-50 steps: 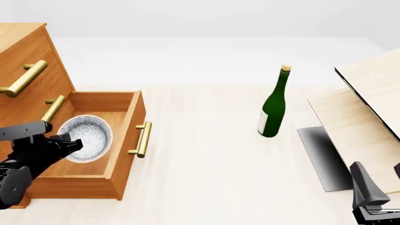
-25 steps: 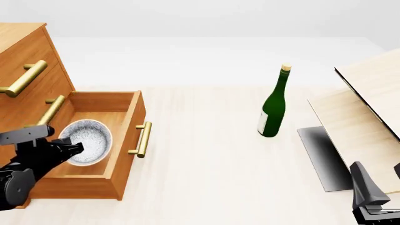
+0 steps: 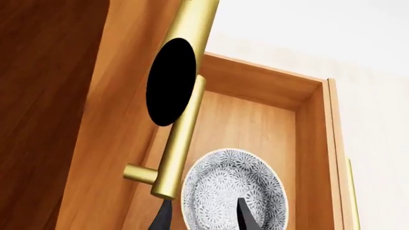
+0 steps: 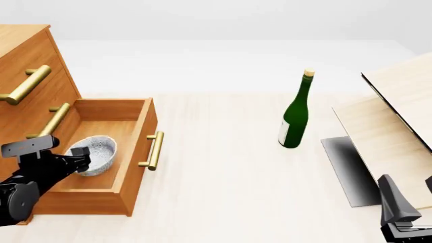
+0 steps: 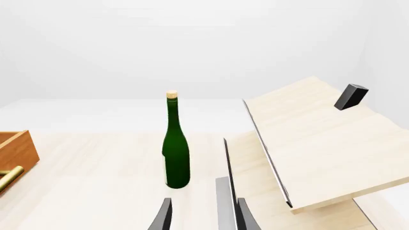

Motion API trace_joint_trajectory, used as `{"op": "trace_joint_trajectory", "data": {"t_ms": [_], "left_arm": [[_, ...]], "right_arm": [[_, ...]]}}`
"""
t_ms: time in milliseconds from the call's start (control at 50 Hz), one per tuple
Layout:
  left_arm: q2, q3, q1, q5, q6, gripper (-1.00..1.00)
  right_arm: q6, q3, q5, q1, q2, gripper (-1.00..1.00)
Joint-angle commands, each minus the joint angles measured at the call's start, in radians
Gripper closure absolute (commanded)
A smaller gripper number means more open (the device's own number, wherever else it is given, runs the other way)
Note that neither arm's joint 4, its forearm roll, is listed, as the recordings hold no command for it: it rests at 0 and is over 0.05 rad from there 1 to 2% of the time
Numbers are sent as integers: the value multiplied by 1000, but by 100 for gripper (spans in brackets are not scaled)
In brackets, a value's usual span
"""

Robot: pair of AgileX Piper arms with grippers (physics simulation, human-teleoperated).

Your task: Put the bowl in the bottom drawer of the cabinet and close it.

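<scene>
The cabinet (image 4: 27, 55) stands at the far left with its bottom drawer (image 4: 138, 147) pulled out. The speckled white bowl (image 4: 100, 152) (image 3: 233, 191) rests inside that drawer, near its middle. My left gripper (image 4: 80, 153) (image 3: 204, 218) hangs open over the bowl's near rim, one finger outside the rim and one over the inside. At the near right edge of the table, my right gripper (image 4: 408, 195) (image 5: 204, 215) is open and holds nothing.
A green wine bottle (image 4: 296, 114) (image 5: 176, 153) stands upright mid-table. A pale wooden board structure (image 4: 398, 116) (image 5: 319, 148) fills the right side. The middle drawer's brass handle (image 3: 182, 129) juts out close above my left gripper. The bottom drawer's handle (image 4: 154, 150) faces the table's middle.
The bowl has dropped from a tilted hold in my left gripper to the drawer floor. The left fingers have let go of it. The right arm has not moved.
</scene>
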Motion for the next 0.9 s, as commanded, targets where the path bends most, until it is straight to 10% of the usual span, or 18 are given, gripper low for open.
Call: {"op": "trace_joint_trajectory", "data": {"t_ms": [20, 900], "left_arm": [[-2, -2, -4, 0, 3, -100], [-229, -19, -32, 175, 64, -100]], "right_arm": [[0, 0, 0, 0, 0, -100], [0, 0, 0, 0, 0, -100]]}}
